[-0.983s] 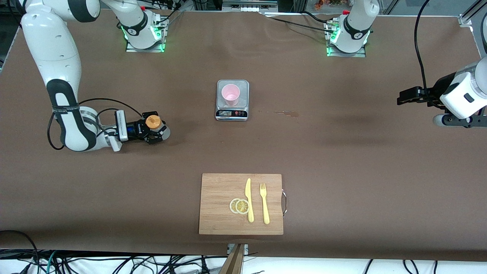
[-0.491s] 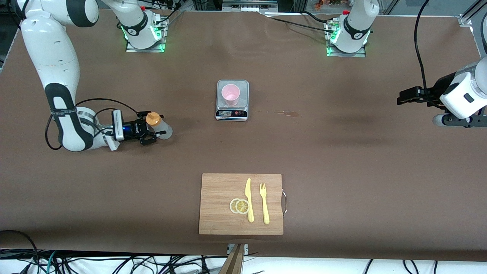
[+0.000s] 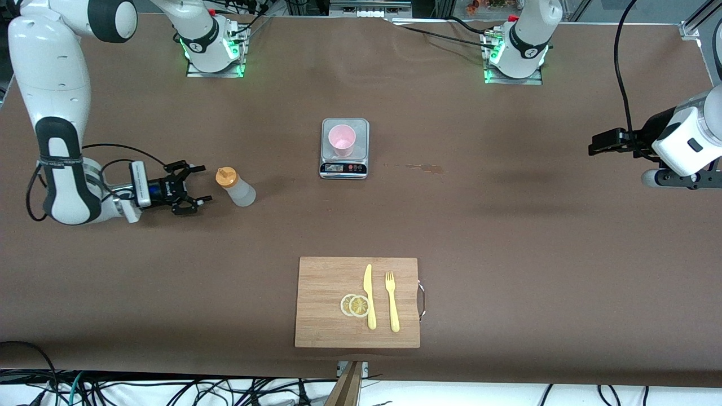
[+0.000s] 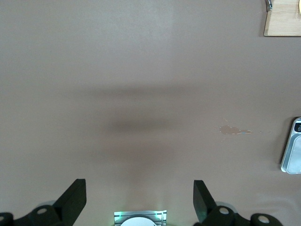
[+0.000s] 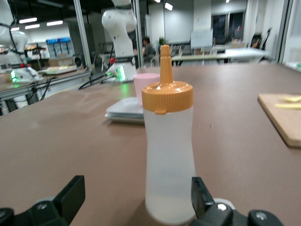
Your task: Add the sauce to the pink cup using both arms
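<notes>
Right claw [image 3: 193, 189] open, low; left claw [image 4: 139, 200] open, raised.

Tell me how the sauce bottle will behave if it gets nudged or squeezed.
The sauce bottle stands upright on a narrow base and is tall for its width, so a nudge near the orange cap would probably tip it. Its translucent walls look like soft plastic, likely yielding under a squeeze. It appears nearly empty, so probably light.
</notes>
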`<act>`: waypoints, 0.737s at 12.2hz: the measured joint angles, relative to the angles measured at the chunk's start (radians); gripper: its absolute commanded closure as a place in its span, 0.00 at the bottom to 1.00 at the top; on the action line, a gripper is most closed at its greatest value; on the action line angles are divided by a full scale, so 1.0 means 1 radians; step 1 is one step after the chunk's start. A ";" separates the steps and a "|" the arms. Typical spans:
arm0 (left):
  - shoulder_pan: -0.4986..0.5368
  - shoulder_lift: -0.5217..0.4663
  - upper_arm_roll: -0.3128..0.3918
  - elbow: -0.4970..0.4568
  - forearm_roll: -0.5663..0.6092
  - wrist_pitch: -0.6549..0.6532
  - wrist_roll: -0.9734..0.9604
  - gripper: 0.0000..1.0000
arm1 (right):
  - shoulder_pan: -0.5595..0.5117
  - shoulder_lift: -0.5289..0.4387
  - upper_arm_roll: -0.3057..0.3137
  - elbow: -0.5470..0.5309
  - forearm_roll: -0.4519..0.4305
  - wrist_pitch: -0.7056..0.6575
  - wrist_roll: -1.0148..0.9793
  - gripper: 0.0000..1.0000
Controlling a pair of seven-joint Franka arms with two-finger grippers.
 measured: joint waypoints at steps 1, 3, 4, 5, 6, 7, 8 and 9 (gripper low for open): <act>0.000 0.000 0.000 0.000 0.000 0.000 0.000 0.00 | 0.000 -0.035 -0.007 0.015 -0.054 0.004 0.062 0.00; 0.000 0.000 0.000 0.000 0.000 0.000 0.000 0.00 | 0.000 -0.141 -0.010 0.030 -0.173 0.052 0.219 0.00; 0.000 0.000 0.000 0.000 0.000 0.000 0.000 0.00 | 0.001 -0.200 -0.010 0.030 -0.232 0.075 0.306 0.00; 0.000 0.001 0.000 0.000 0.000 0.000 0.000 0.00 | 0.005 -0.255 -0.009 0.029 -0.289 0.093 0.393 0.00; 0.000 0.001 0.000 0.001 0.000 0.000 0.000 0.00 | 0.013 -0.306 -0.007 0.029 -0.344 0.106 0.480 0.00; 0.000 0.001 0.000 0.001 0.000 -0.001 0.000 0.00 | 0.027 -0.354 -0.006 0.028 -0.397 0.119 0.569 0.00; 0.000 0.001 0.000 0.001 0.000 -0.001 0.000 0.00 | 0.046 -0.399 -0.005 0.028 -0.449 0.131 0.665 0.00; 0.000 0.001 0.000 0.001 0.000 -0.001 0.000 0.00 | 0.069 -0.451 -0.004 0.027 -0.508 0.144 0.783 0.00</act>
